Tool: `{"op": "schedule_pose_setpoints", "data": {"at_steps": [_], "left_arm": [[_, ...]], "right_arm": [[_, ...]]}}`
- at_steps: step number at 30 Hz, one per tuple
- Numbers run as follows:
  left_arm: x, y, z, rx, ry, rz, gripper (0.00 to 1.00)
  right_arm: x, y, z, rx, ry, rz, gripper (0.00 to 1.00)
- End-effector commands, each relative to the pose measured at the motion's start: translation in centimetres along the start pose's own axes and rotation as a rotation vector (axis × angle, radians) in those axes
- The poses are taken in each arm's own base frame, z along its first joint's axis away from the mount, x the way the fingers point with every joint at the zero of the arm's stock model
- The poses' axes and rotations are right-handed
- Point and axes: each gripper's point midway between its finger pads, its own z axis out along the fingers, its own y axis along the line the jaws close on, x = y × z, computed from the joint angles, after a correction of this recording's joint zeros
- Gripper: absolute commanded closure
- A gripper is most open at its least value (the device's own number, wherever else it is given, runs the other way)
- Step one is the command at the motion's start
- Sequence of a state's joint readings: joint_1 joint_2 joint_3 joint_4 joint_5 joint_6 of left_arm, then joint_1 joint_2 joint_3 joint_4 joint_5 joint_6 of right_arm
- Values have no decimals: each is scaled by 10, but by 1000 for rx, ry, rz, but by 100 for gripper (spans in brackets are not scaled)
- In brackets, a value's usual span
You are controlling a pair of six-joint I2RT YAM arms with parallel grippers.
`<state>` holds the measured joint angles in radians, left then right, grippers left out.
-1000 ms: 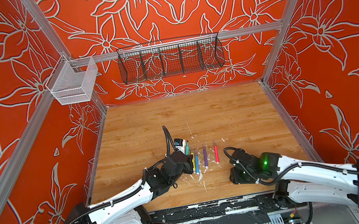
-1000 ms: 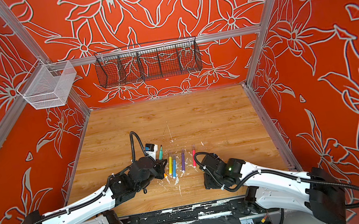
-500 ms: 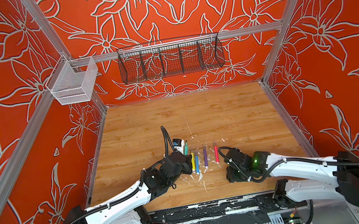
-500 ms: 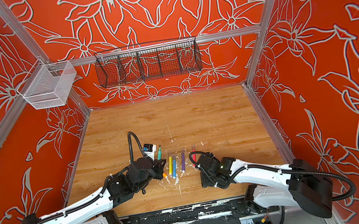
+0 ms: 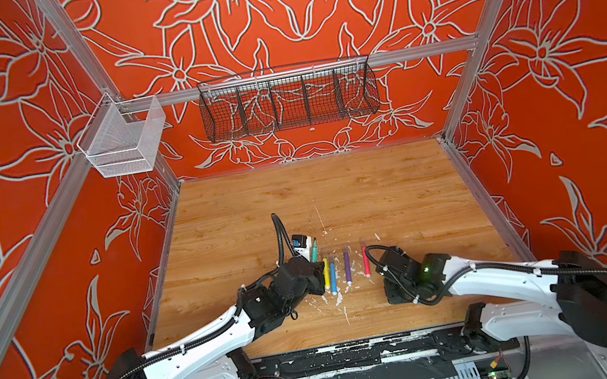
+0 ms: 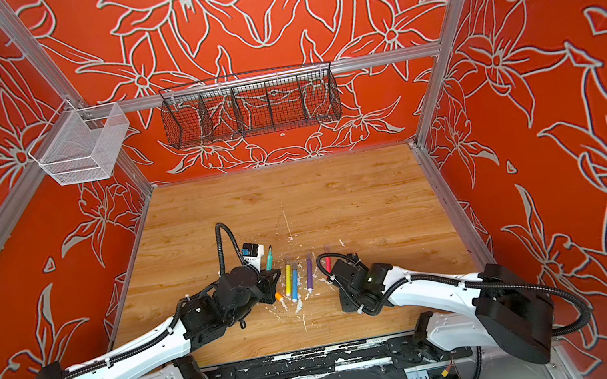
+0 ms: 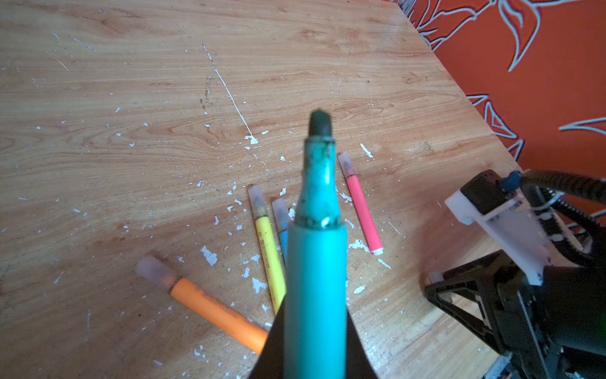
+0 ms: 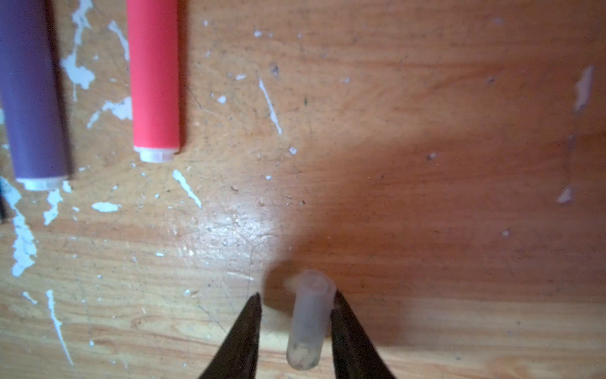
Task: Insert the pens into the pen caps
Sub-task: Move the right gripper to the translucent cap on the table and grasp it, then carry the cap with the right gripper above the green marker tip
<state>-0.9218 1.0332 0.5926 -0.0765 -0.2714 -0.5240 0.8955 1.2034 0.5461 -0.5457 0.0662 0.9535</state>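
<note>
Right wrist view: the pen cap (image 8: 310, 315) was seen between the right hand's (image 8: 296, 297) parted jaws, only one touching; uneven closure could have flicked it across the tabletop (image 8: 426, 164). At nine o'clock, the left hand (image 7: 314, 331) was clamped on the green pen (image 7: 314, 246).

No text is legible. Faint print runs along the yellow pen (image 7: 266, 249), too small to read; dark marks on the white camera housing (image 5: 301, 242) are blurred.
</note>
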Motion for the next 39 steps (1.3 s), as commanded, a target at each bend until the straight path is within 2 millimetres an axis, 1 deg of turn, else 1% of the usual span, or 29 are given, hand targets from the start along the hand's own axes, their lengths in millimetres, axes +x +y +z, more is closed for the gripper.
{"op": "schedule_pose_setpoints", "data": {"at_steps": [1,7,10,13,14,15,18,21,24,26,27,28,29,31,35,39], "left_arm": [[-2,1,-3,7,-12,-8,100],[-2,-3,-4,29,-8,-8,100],[0,-9,-5,62,-1,-2,100],[6,-15,-6,91,6,9,100],[3,-21,-13,119,-17,7,100],[3,-26,-15,139,-27,6,100],[10,-43,-19,202,-33,12,100],[17,-60,-22,275,-36,10,100],[20,-75,-24,340,-46,0,100],[19,-85,-27,375,-57,-1,100],[17,-89,-29,389,-66,-1,100],[24,-91,-24,381,-50,12,100],[23,-95,-25,386,-56,17,100],[22,-98,-25,389,-61,18,100],[22,-107,-27,418,-68,11,100],[21,-114,-27,431,-70,15,100]], "right_arm": [[5,-16,2,68,15,3,70],[10,-21,7,71,25,9,79],[11,-20,8,65,31,11,89],[3,-15,-1,38,-13,22,97],[-2,-13,-7,24,-37,29,98],[-8,-11,-13,8,-65,34,99],[-31,3,-43,-67,-171,54,99],[-60,19,-87,-170,-309,80,100],[-86,46,-134,-373,-458,114,100],[-98,64,-161,-526,-540,139,100],[-102,69,-171,-576,-564,145,100],[-106,75,-181,-627,-591,158,100],[-109,79,-189,-671,-613,170,100],[-113,87,-198,-747,-641,191,100],[-119,105,-208,-884,-673,211,100],[-119,116,-205,-908,-638,208,100]]}}
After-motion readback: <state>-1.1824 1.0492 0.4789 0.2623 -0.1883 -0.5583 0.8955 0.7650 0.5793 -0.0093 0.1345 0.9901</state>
